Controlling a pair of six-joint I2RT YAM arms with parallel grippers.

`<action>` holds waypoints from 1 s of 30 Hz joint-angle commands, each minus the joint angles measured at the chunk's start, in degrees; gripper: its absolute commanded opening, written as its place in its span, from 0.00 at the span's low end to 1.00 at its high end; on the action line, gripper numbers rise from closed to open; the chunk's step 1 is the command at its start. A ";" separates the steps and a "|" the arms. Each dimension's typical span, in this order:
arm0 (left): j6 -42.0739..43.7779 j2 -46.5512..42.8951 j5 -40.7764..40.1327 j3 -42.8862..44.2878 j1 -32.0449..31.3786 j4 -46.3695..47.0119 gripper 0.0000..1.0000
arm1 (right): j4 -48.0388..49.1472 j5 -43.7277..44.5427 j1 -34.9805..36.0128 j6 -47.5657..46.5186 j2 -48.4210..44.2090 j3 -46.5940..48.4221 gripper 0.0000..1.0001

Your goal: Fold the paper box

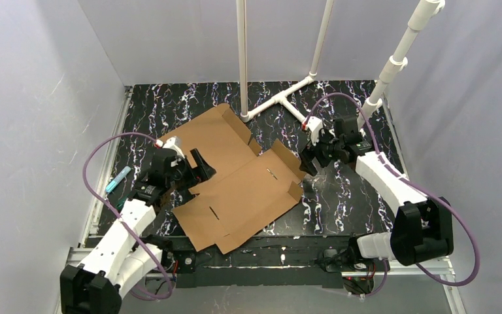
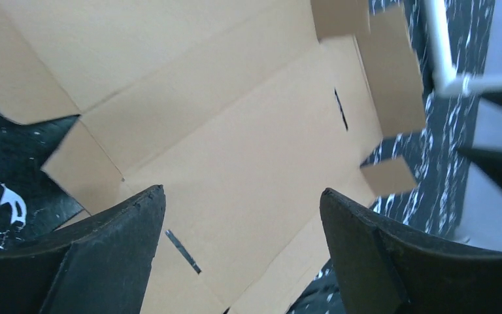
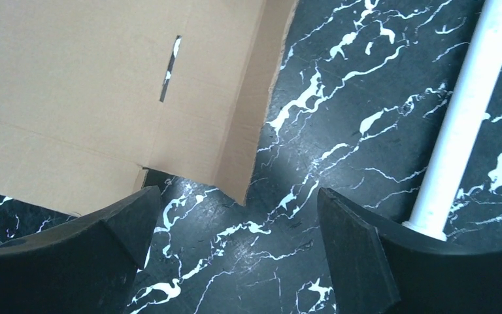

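The paper box [image 1: 235, 180] lies unfolded, almost flat, on the black marble table, its brown panels, slots and flaps spread out; the small flaps at its right end tilt up a little. My left gripper [image 1: 195, 174] hovers over the box's left edge, open, with nothing between its fingers; the left wrist view shows the cardboard [image 2: 235, 118] below the gripper [image 2: 242, 193]. My right gripper [image 1: 309, 162] is just off the box's right end, open and empty. In the right wrist view the gripper [image 3: 235, 193] is over bare table beside a corner flap [image 3: 72, 98].
A white pipe frame [image 1: 278, 101] lies on the table behind the box, with an upright pole [image 1: 242, 59] at its far edge; one pipe [image 3: 461, 118] runs close to my right gripper. A blue pen [image 1: 117, 178] lies at the left table edge. Grey walls enclose the table.
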 commanded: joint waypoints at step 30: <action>-2.71 20.25 12.87 1.58 29.28 14.17 0.92 | 4.46 -8.95 -2.17 -0.32 5.08 -3.87 0.98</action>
